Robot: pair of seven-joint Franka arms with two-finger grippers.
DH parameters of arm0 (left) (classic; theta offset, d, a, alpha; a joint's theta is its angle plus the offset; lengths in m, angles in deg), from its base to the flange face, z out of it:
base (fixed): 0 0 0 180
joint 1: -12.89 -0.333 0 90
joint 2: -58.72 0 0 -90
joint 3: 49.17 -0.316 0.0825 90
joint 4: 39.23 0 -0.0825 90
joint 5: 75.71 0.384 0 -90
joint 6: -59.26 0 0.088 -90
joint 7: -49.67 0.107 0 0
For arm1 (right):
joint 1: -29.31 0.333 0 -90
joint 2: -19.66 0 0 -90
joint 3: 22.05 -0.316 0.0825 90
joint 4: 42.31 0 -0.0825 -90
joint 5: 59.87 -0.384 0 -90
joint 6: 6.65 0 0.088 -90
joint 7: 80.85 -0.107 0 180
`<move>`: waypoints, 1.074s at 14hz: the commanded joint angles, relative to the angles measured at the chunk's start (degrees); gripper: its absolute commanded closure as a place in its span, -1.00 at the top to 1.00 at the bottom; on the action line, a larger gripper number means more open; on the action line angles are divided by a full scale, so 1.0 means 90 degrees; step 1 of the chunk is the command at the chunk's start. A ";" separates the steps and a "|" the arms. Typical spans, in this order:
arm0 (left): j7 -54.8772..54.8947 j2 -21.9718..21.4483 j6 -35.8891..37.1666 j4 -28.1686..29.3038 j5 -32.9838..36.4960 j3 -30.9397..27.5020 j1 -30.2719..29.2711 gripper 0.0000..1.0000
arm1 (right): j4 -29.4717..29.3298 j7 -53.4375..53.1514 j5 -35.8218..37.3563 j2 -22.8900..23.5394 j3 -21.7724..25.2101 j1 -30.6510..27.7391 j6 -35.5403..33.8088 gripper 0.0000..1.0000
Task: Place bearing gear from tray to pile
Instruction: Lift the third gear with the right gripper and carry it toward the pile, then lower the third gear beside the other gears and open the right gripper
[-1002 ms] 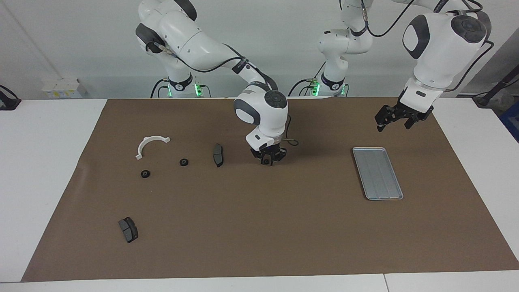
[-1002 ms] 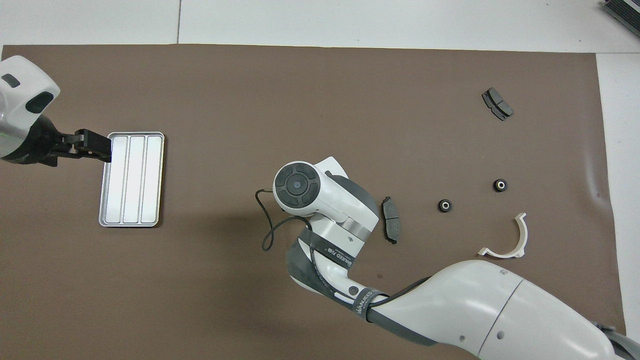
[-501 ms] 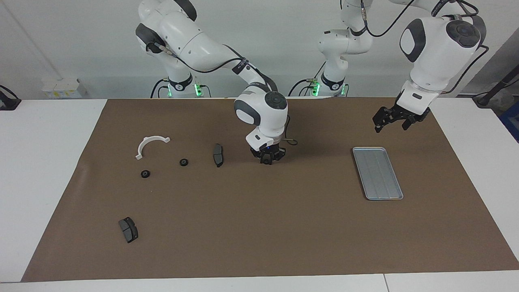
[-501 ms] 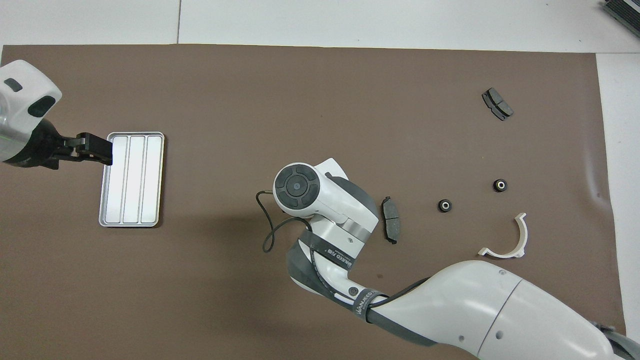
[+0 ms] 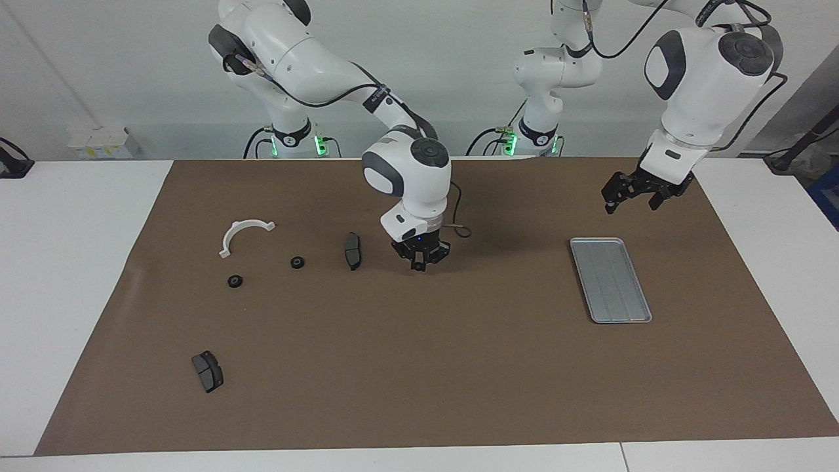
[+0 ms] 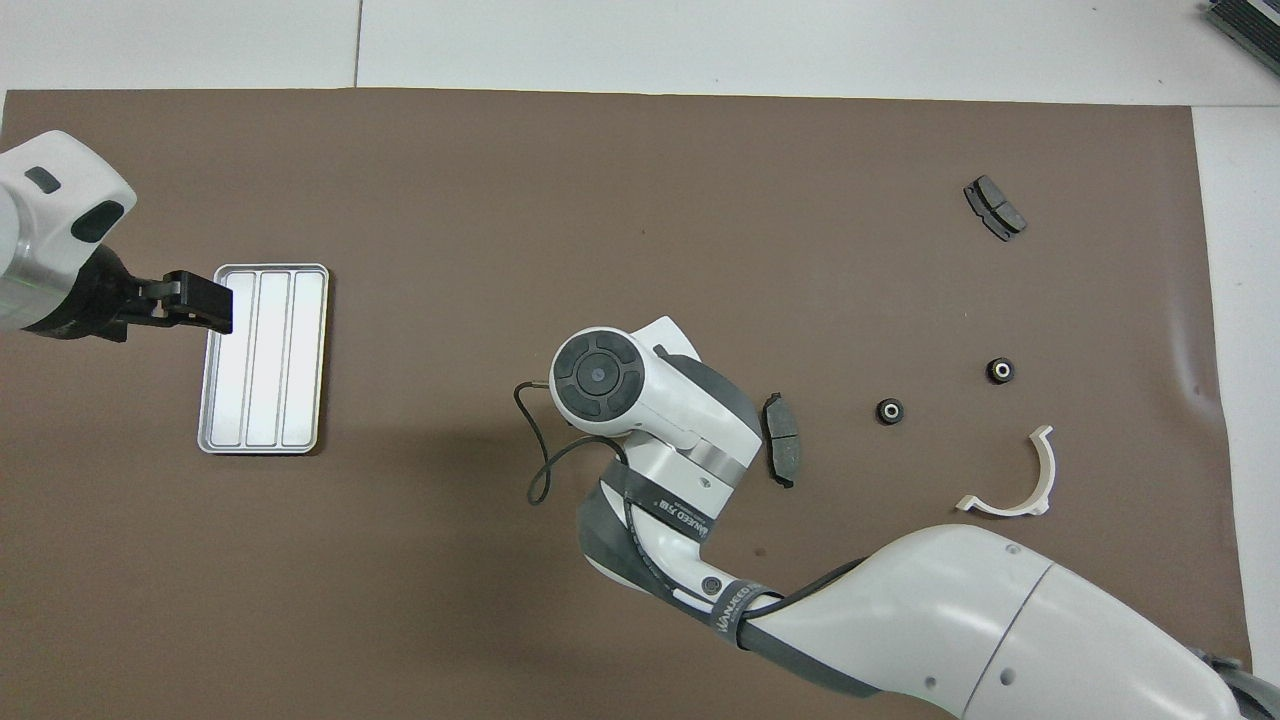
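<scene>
Right end effector [image 5: 420, 263] shut, raised mid-table; left end effector [image 5: 630, 195] open beside tray [image 5: 610, 280].

Overhead, the right pincer is hidden under its own wrist [image 6: 610, 385] beside the pad [image 6: 781, 452]. In the facing view, whether the right pincer [image 5: 419, 261] holds anything is too small to tell. The left arm [image 6: 45, 250] is cut by the edge beside the tray [image 6: 262, 358].

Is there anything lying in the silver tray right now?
No, the tray shows only its bare ridged floor, and the two small black gears lie on the mat beside the white bracket.
</scene>
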 commanded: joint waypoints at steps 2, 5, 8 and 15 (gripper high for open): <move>0.0103 -0.0218 -0.0224 0.0317 -0.0027 0.0042 -0.0068 1.00 | 0.0272 0.1427 -0.0701 -0.0482 0.0911 -0.0127 0.0059 -1.00; 0.0103 -0.0208 -0.0224 0.0327 -0.0027 0.0042 -0.0068 1.00 | 0.0652 0.2668 -0.1463 -0.0765 0.1868 -0.0078 0.0214 -1.00; 0.0103 -0.0208 -0.0224 0.0347 -0.0027 0.0042 -0.0068 1.00 | 0.1442 0.4415 -0.2351 -0.1058 0.2883 -0.0068 0.1158 -1.00; 0.0103 -0.0208 -0.0263 0.0385 -0.0027 0.0042 -0.0068 1.00 | 0.1406 0.6413 -0.3643 -0.0717 0.4067 -0.0078 0.1885 0.99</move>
